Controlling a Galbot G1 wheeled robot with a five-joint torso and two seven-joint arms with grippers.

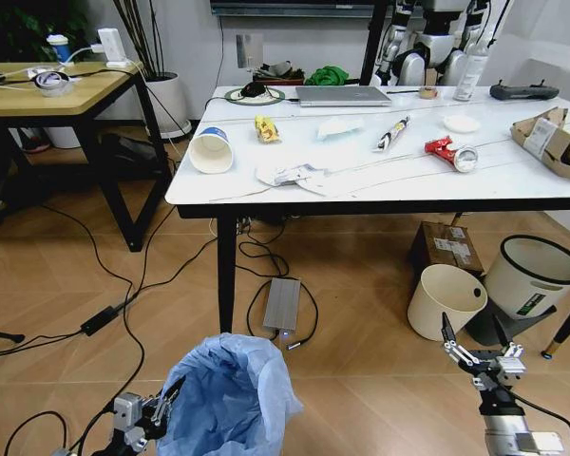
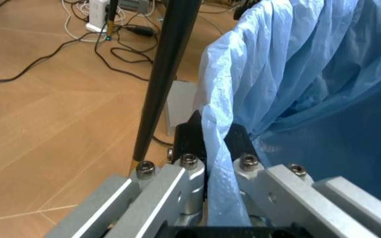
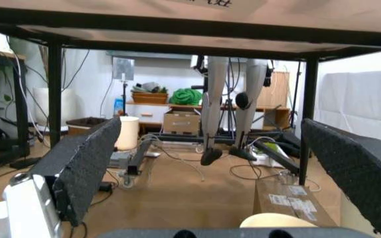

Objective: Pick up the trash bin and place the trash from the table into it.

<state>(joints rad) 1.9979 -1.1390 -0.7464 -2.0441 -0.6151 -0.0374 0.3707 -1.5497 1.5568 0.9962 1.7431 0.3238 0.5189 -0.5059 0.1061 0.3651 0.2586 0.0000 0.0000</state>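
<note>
The trash bin (image 1: 230, 394), lined with a crinkly light-blue bag, is low in front of me, short of the table (image 1: 513, 176). My left gripper (image 1: 163, 403) is shut on the bin's left rim; in the left wrist view its fingers (image 2: 189, 141) pinch a fold of the blue bag (image 2: 296, 74). My right gripper (image 1: 472, 350) hovers open near the floor at the right, its pads (image 3: 81, 161) wide apart. On the table lie the trash: a paper cup (image 1: 211, 149), yellow wrapper (image 1: 266, 128), tissues (image 1: 299, 176), crushed red can (image 1: 450, 152), white lid (image 1: 461, 123) and torn cardboard (image 1: 551, 141).
A cream bucket (image 1: 445, 299) and a white bin with black rim (image 1: 534, 274) stand under the table's right end, just beyond my right gripper. A grey laptop (image 1: 342, 95) and black controller (image 1: 522, 91) sit at the table's back. A wooden desk (image 1: 57, 90) stands left; cables cross the floor.
</note>
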